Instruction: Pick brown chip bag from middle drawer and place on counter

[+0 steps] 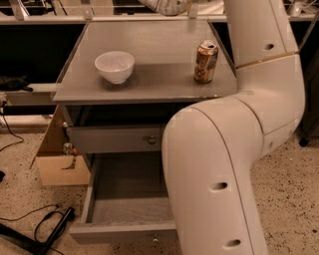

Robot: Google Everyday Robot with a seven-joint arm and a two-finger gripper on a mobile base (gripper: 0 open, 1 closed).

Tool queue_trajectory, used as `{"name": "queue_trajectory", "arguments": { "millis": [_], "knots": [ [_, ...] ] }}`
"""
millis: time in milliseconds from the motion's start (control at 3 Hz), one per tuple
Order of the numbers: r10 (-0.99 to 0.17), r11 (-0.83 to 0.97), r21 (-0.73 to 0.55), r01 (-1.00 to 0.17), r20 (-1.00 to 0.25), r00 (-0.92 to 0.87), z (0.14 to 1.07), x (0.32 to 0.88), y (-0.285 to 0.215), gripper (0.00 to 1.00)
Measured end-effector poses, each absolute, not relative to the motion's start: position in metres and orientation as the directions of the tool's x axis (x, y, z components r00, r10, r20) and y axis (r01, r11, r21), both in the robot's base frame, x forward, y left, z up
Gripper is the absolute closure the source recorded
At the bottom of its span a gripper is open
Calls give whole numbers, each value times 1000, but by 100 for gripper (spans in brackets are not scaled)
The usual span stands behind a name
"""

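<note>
The middle drawer is pulled open at the bottom of the cabinet. Its visible floor is bare, and my arm hides its right part. The brown chip bag is only partly in view. The counter holds a white bowl on the left and a tan-and-white drink can on the right. My gripper is out of view past the top edge. Only the bag's pale end shows there, above the counter's far side.
The knobbed grey drawer above the open one is shut. An open cardboard box stands on the floor to the left of the cabinet. Black cables lie on the speckled floor at lower left. My arm fills the right foreground.
</note>
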State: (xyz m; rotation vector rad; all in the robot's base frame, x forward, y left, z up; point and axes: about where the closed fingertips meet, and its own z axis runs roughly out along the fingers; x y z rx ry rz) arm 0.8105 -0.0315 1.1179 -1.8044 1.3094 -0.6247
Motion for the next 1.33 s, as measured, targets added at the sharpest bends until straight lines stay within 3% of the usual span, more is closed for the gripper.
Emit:
{"name": "queue_trajectory", "arguments": {
  "millis": [667, 1000, 1333],
  "knots": [
    [-898, -306, -850, -429, 108, 426, 1063, 879, 32, 100],
    [-918, -350, -804, -480, 192, 348, 1019, 905, 24, 100],
    [-922, -349, -803, -483, 202, 330, 1019, 907, 19, 82]
  ]
}}
